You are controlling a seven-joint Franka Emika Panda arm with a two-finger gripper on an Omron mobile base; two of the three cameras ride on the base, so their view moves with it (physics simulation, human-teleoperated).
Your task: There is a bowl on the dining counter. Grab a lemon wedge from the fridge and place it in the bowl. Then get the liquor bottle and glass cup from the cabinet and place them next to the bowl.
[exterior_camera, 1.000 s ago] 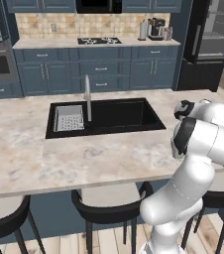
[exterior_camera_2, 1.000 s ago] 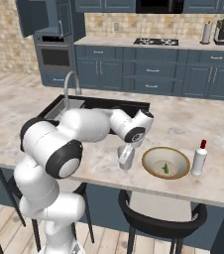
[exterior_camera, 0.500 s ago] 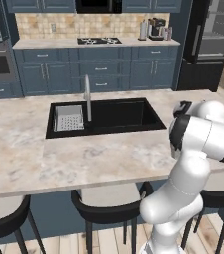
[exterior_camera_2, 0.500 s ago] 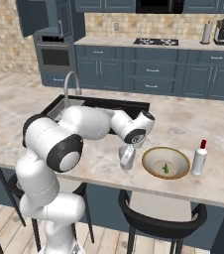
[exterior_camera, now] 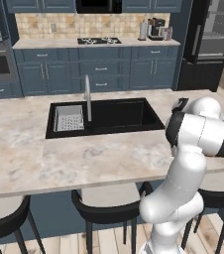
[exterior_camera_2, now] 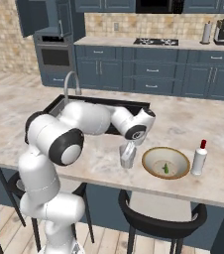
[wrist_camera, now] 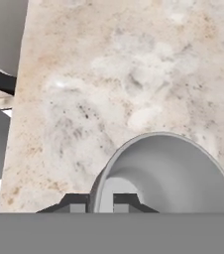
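The glass cup (exterior_camera_2: 127, 157) is held upright at the dining counter (exterior_camera_2: 99, 163), just left of the bowl (exterior_camera_2: 153, 155), and my gripper (exterior_camera_2: 129, 147) is shut on its rim from above. I cannot tell whether its base touches the counter. In the hand view the cup's round rim (wrist_camera: 134, 146) curves across the bottom, with my gripper (wrist_camera: 100, 206) straddling its near wall. A green lemon wedge (exterior_camera_2: 165, 168) lies in the tan bowl. A white liquor bottle (exterior_camera_2: 199, 158) with a red cap stands right of the bowl.
A black sink (exterior_camera_2: 59, 106) with a faucet (exterior_camera_2: 72, 82) lies behind my arm. Black stools (exterior_camera_2: 158, 223) stand under the counter's near edge (wrist_camera: 15, 114). Blue cabinets, a stove (exterior_camera_2: 155, 41) and an oven line the far wall.
The hand and the cup have barely shifted beside the bowl. The arm's elbow has swung slightly. Bowl, wedge and bottle have not moved.
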